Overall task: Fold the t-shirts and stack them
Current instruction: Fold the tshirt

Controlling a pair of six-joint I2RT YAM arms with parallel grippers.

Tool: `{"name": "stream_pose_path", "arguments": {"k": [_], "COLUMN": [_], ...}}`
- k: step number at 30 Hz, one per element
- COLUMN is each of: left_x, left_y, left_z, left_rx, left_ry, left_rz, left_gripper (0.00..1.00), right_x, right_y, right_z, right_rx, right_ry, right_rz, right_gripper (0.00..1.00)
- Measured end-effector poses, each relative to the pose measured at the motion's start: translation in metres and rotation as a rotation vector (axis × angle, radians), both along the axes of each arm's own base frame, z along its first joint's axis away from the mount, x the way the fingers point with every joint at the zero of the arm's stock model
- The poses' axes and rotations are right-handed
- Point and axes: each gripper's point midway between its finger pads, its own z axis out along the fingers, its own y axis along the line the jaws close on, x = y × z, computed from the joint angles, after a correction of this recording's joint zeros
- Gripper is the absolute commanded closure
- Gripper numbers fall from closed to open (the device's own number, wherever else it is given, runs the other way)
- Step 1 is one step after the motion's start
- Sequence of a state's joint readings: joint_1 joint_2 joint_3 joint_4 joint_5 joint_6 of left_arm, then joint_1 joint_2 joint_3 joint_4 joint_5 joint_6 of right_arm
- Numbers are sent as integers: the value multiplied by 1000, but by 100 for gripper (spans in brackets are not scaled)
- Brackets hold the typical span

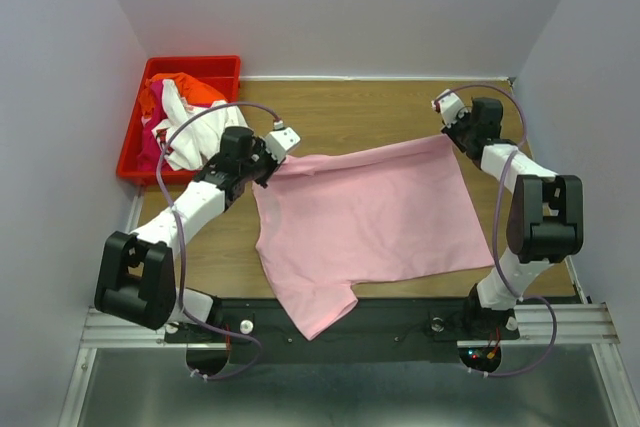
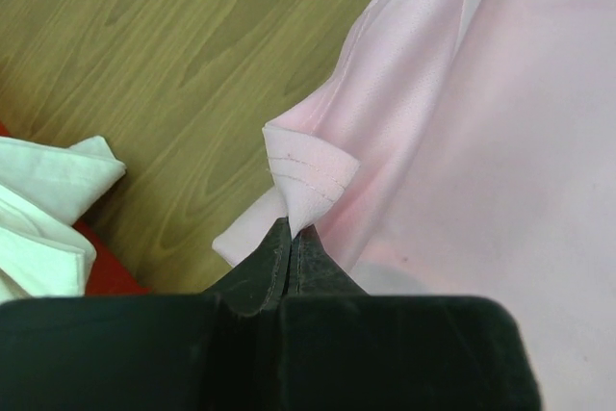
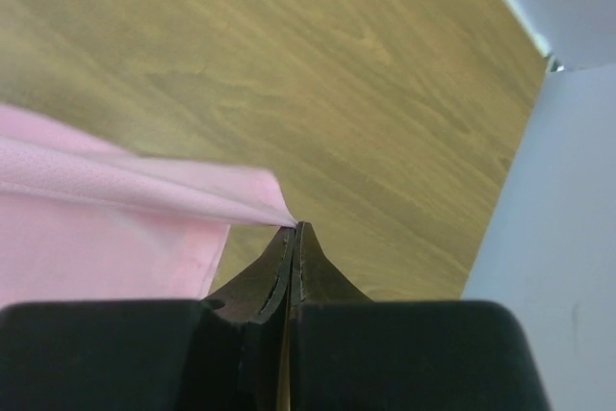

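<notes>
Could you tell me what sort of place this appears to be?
Probably a lab robot cell, not a home: plain pale walls box in a wooden table bearing a pink t-shirt, with a metal mounting rail along its near edge.

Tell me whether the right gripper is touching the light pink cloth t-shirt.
Touching. The right wrist view shows the right gripper shut on a corner of the light pink cloth t-shirt.

Plain light pink t-shirt (image 1: 370, 212), red bin (image 1: 135, 152), brown wood-grain table (image 1: 360, 112).
</notes>
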State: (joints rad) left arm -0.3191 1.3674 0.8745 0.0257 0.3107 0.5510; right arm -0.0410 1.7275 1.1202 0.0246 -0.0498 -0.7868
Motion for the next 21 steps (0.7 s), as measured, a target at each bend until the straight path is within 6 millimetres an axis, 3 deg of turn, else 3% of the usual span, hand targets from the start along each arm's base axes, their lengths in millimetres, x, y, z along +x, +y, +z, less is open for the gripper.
{"name": "stream_pose_path", "arguments": {"k": [9, 21], "left_x": [-37, -67], "left_y": [0, -2], "left_z": [-38, -62], "left_rx": [105, 189], "left_ry": [41, 84], "left_rz": [-48, -119], "left_gripper": [100, 100], "right_x": [-32, -59], "right_y": [3, 3], "right_z": [-39, -68], "right_rx": [-14, -43], "right_ry": [112, 196], "right_rz": [31, 61], "right_gripper": [100, 99]}}
